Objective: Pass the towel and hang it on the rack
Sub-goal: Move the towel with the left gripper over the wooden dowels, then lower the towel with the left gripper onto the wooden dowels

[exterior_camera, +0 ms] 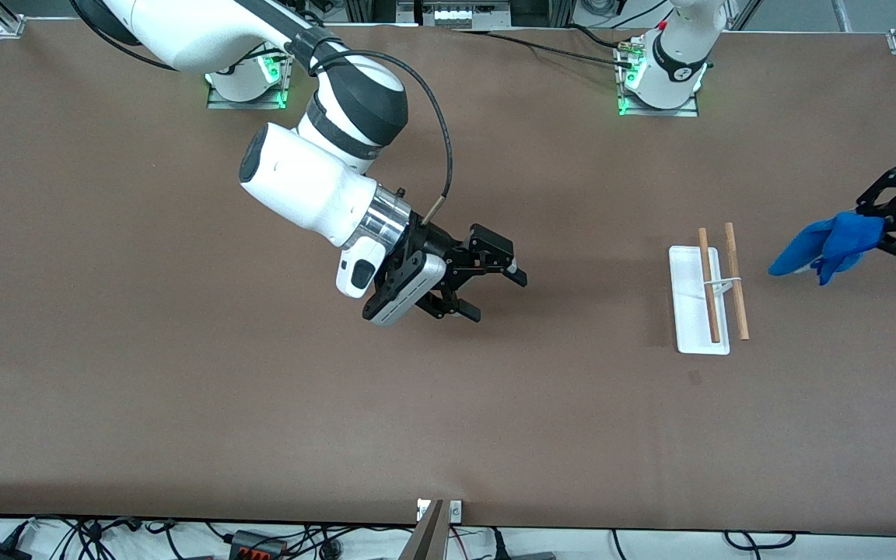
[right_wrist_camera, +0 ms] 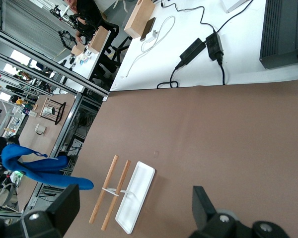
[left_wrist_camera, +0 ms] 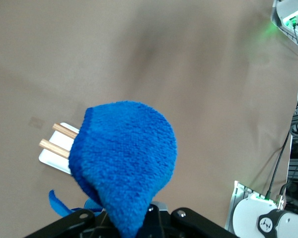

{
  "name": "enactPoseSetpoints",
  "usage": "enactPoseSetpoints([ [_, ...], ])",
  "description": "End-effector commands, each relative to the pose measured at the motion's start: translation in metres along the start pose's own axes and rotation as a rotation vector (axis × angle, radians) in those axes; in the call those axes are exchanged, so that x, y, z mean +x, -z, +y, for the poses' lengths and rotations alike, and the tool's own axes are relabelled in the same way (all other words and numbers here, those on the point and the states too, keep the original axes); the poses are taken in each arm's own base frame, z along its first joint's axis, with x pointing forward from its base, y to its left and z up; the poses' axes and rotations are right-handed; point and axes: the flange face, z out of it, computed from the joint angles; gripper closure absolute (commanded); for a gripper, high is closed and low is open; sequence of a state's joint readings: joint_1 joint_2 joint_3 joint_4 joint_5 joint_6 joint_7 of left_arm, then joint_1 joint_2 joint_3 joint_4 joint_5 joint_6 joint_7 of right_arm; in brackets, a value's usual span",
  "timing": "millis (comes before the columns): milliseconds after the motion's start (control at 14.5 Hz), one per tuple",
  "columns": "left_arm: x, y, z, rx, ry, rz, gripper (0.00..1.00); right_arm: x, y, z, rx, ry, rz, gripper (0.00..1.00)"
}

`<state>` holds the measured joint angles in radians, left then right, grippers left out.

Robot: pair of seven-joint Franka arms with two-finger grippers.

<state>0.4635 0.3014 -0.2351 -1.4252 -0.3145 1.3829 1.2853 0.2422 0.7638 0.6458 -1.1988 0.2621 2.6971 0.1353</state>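
The bright blue towel (exterior_camera: 829, 243) hangs bunched from my left gripper (exterior_camera: 876, 222), which is shut on it in the air at the left arm's end of the table, beside the rack. The rack (exterior_camera: 698, 327) is a white base plate with two wooden dowel bars (exterior_camera: 736, 281). In the left wrist view the towel (left_wrist_camera: 124, 158) fills the middle and covers most of the rack (left_wrist_camera: 54, 156). My right gripper (exterior_camera: 495, 292) is open and empty over the middle of the table. The right wrist view shows the rack (right_wrist_camera: 136, 196) and the towel (right_wrist_camera: 37, 166).
The brown table (exterior_camera: 183, 404) is bare around the rack. The arm bases (exterior_camera: 658, 70) stand along its edge farthest from the front camera. Cables and power bricks (exterior_camera: 253, 544) lie off the table's near edge.
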Motion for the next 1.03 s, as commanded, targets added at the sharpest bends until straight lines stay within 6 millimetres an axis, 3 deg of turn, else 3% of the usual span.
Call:
enactPoseSetpoints([
  [0, 0.016, -0.026, -0.004, 0.000, 0.105, -0.052, 1.00, -0.004, 0.000, -0.002, -0.005, 0.011, -0.011, 0.00],
  [344, 0.029, -0.069, -0.004, 0.012, 0.330, -0.120, 0.99, -0.004, -0.001, 0.002, -0.011, 0.014, -0.014, 0.00],
  [550, 0.042, -0.094, 0.005, -0.030, 0.581, -0.183, 0.99, -0.004, -0.001, 0.002, -0.011, 0.011, -0.014, 0.00],
  [688, 0.059, -0.106, 0.011, 0.000, 0.573, -0.182, 0.99, -0.004, -0.001, 0.002, -0.011, 0.013, -0.014, 0.00],
  [963, 0.058, -0.126, 0.008, 0.018, 0.626, -0.183, 0.98, -0.004, -0.001, 0.002, -0.011, 0.016, -0.014, 0.00],
])
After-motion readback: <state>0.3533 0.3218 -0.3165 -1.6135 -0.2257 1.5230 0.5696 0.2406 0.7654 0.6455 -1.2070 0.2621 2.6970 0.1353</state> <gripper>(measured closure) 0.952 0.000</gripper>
